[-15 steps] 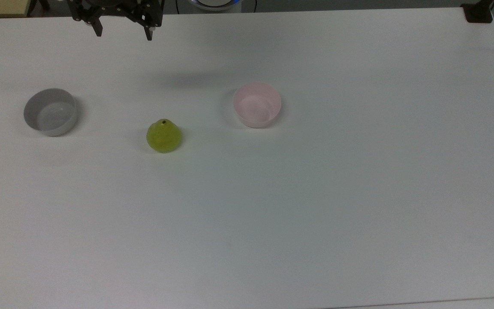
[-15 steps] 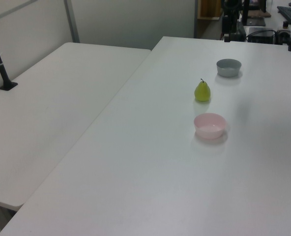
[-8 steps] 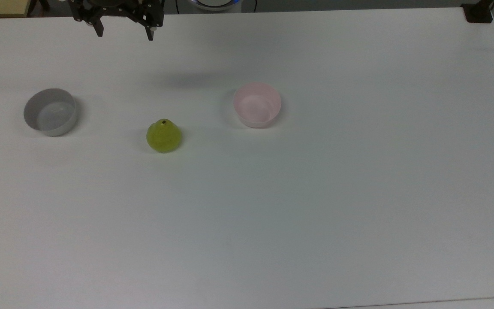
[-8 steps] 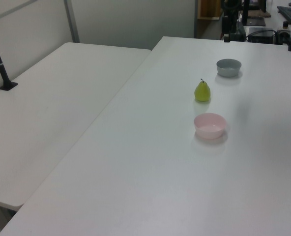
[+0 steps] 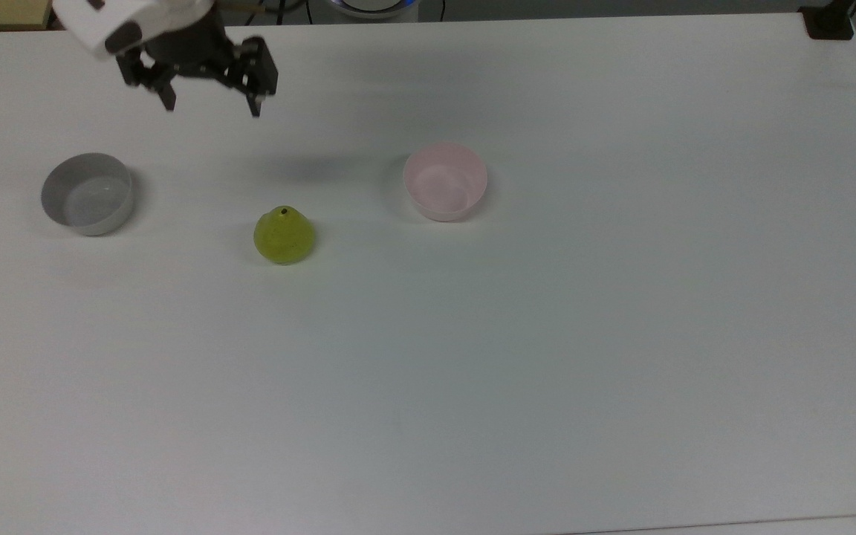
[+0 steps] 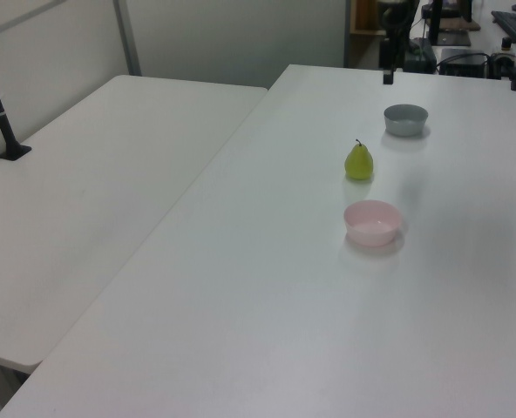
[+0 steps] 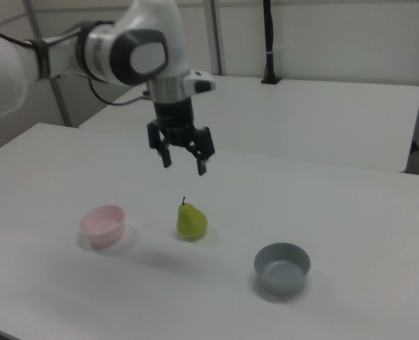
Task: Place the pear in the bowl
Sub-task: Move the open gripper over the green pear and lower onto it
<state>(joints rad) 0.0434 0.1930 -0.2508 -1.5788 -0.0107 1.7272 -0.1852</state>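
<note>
Since half a second ago the hand (image 5: 211, 102) has come forward from the far edge of the tabletop (image 5: 547, 334) and now shows its white wrist in the top view, while pear and bowls lie just as they did. Nearest in the right view, the grey bowl (image 7: 282, 268) sits empty toward the right view's right. A little farther in, the pear (image 7: 192, 220) stands upright on the tabletop with its stem up, between the two bowls and touching neither. The pale pink bowl (image 7: 103, 224) stands empty to the right view's left of the pear. The hand hangs in the air above and on the robot's side of the pear, well apart from it, its two black fingers (image 7: 201, 164) spread wide and holding nothing.
</note>
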